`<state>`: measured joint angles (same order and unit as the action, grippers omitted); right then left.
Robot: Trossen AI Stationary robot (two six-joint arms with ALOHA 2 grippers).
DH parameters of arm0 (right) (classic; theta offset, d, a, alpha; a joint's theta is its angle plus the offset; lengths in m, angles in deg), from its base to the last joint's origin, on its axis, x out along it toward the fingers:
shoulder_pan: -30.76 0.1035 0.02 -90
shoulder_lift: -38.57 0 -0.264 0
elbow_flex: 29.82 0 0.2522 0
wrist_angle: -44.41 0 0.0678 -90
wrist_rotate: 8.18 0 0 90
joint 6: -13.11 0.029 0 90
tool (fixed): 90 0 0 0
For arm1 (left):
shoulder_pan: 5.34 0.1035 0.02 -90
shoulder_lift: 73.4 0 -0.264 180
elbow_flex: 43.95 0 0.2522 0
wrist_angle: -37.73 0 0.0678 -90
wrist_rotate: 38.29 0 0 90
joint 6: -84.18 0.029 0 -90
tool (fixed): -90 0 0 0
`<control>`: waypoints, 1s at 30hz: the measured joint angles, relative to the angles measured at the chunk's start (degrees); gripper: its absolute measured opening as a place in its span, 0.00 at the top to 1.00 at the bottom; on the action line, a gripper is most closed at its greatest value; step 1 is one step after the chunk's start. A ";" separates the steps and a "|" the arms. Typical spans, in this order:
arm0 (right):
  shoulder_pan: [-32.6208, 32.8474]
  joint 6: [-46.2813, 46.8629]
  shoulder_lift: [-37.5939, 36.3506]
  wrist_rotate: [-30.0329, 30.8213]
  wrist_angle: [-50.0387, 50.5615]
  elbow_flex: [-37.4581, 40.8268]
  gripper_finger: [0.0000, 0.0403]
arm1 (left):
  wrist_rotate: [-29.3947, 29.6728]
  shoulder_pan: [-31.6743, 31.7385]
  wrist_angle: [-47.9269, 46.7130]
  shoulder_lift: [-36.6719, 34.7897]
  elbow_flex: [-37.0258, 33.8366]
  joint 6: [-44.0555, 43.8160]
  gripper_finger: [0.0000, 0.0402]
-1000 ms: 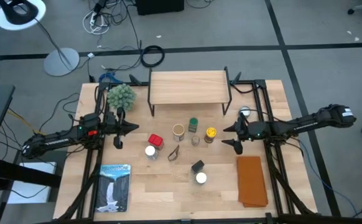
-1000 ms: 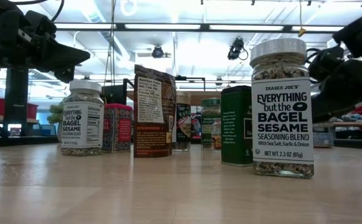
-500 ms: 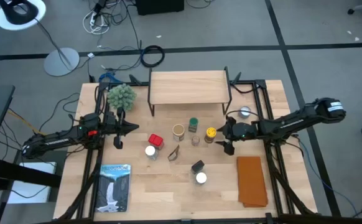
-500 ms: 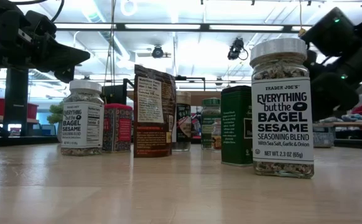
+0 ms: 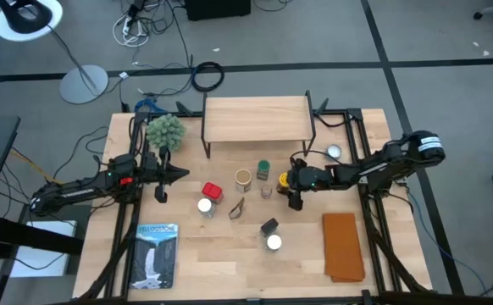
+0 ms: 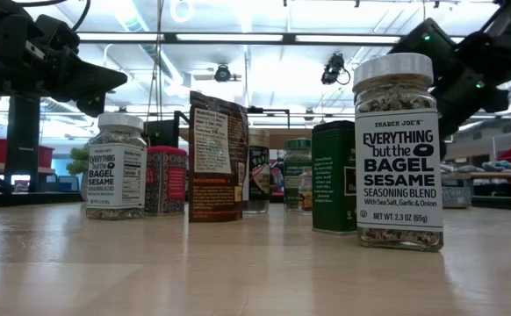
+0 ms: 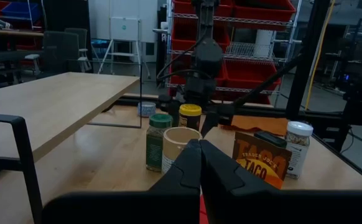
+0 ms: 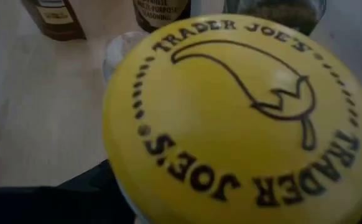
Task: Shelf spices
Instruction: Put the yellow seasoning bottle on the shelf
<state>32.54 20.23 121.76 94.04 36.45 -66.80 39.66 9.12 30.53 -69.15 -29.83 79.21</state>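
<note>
The spices stand in a cluster in the middle of the table: a red tin (image 5: 213, 191), a tan canister (image 5: 243, 178), a green-capped jar (image 5: 263, 169), two white-capped jars (image 5: 205, 206) (image 5: 274, 243), a brown packet (image 5: 237, 208) and a black box (image 5: 268, 226). The shelf (image 5: 257, 119) stands behind them on black legs. My right gripper (image 5: 291, 182) is open, one finger on each side of the yellow-capped jar (image 5: 284, 179), whose cap (image 8: 237, 118) fills the right wrist view. My left gripper (image 5: 183, 174) is shut and hovers left of the red tin. My right gripper comes slanting down from the table's right, with its fingers (image 8: 88, 186) on either side of the yellow-capped jar just below the cap. The jar stands upright on the table. I cannot tell whether the fingers touch it.
A fuzzy green plant (image 5: 165, 130) stands at the far left. A picture booklet (image 5: 157, 254) lies near left and an orange cloth (image 5: 342, 246) near right. A flat silver tin (image 5: 335, 152) lies behind my right arm. Bare tabletop (image 5: 221, 271) runs along the near edge.
My right gripper has travelled toward the table's left, from beside the black frame to the yellow-capped jar, and now straddles it. The jars and my left arm have kept still.
</note>
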 joint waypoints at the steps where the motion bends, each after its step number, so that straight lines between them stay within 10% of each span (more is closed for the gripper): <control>1: -0.02 -0.35 0.29 -0.29 0.00 -0.43 0.38 | -0.01 0.02 0.00 0.00 0.00 0.00 0.99; 10: -0.02 2.08 -5.12 -1.24 4.36 -5.57 0.51 | -0.02 0.01 0.32 0.00 0.00 0.00 0.99; 19: -0.42 2.31 -9.67 3.12 36.93 -27.79 0.51 | -0.02 0.00 0.97 0.00 0.01 0.00 0.99; 30: -12.58 4.10 -6.25 13.76 48.94 -48.66 0.51 | 0.00 0.02 1.45 0.00 0.02 0.00 0.99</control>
<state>19.97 24.33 115.51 107.81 85.39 -115.46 39.66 9.14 31.98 -69.15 -29.81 79.21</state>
